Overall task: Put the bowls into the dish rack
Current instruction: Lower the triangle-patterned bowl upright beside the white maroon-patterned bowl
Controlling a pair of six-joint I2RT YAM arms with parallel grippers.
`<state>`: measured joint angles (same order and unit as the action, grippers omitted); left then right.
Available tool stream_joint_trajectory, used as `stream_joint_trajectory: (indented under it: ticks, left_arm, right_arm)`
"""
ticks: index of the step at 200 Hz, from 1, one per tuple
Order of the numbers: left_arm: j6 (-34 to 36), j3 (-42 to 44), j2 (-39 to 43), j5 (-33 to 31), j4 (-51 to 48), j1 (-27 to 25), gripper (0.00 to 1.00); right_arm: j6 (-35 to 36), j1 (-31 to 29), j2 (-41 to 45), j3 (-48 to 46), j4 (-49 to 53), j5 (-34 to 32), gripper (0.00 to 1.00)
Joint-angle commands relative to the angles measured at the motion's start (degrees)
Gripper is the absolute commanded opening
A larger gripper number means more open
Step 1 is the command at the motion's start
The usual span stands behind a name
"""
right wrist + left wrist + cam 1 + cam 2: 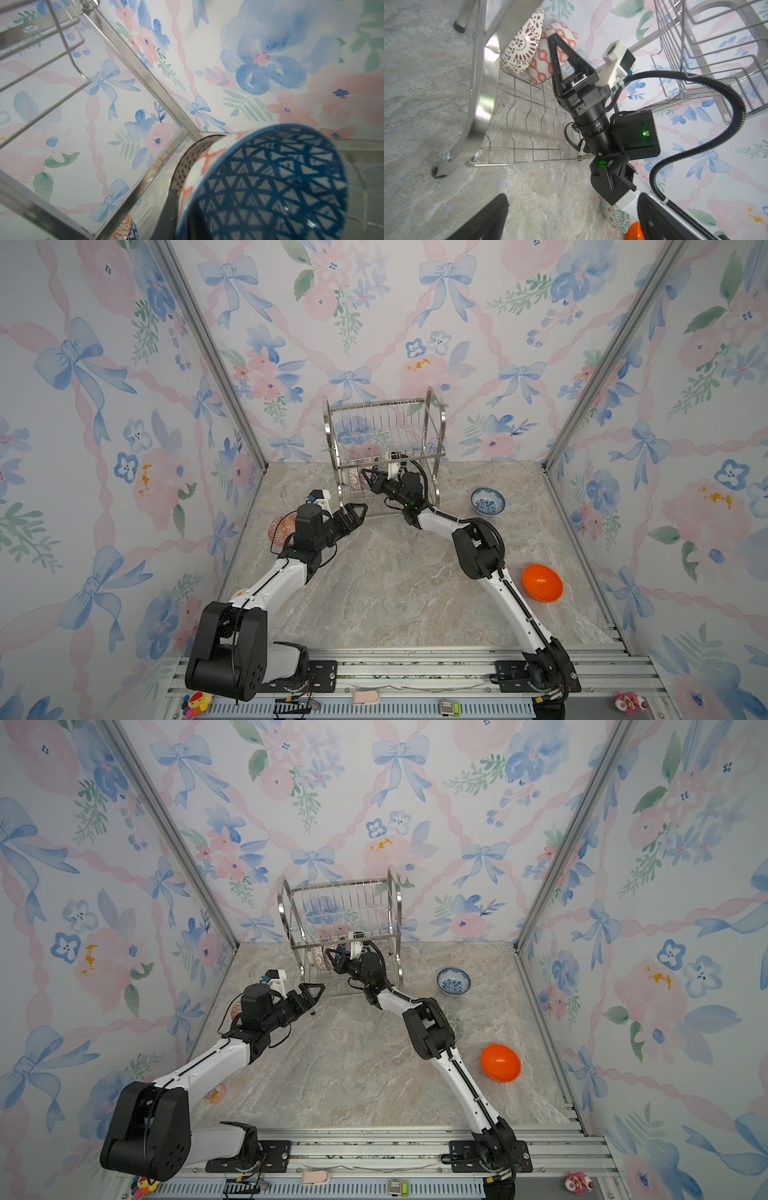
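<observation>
**Right gripper at a bowl rim in the rack's lower tier; 5 bowls wait on the table**

The right gripper [551, 38] reaches in under the upper tier of the dish rack [384, 427]. Its jaws are pressed almost together on what looks like the rim of the orange-red bowl [542, 62]. That bowl stands on edge in the lower tier's wire slots, leaning against the white lattice bowl [521, 47] at the tier's left end. Standing them on edge and close together saves slots for the rest. I judge the bowl is being seated, with release the next step.

The left gripper [353, 516] hangs spread wide and empty beside the rack's near-left leg. It is probably parked out of the way, yet close enough to steady the frame.

Room is tight. The upper tier's wires run above the right wrist and the arched side frame closes the left, so the clean exit is straight back toward the near side. To the right of the 2 loaded bowls, the lower slots are free.

5 bowls sit on the table [395, 580]:
- the blue-white bowl [488, 501], right of the rack
- the plain orange bowl [542, 583], near the right wall
- an orange-patterned bowl [279, 531], half hidden behind the left arm
- a grey-green bowl [619, 220], under the right arm
- another patterned bowl, by the left forearm near the front left
</observation>
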<state>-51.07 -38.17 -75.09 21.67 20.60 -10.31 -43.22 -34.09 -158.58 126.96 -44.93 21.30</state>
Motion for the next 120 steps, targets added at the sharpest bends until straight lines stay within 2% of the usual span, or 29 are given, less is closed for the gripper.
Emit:
stream_joint_trajectory:
  ticks: [1,120]
  left_arm:
    - [0.00,-1.50,-0.93,-0.49,1.13,-0.11,0.98]
    - [0.44,-1.89,-2.36,-0.49,1.24,-0.36,0.98]
  right_arm:
    - [0.27,0.80,-2.19,1.51,3.97,1.60,0.13]
    - [-1.14,2.08,-4.09,3.63,4.41,2.67,0.16]
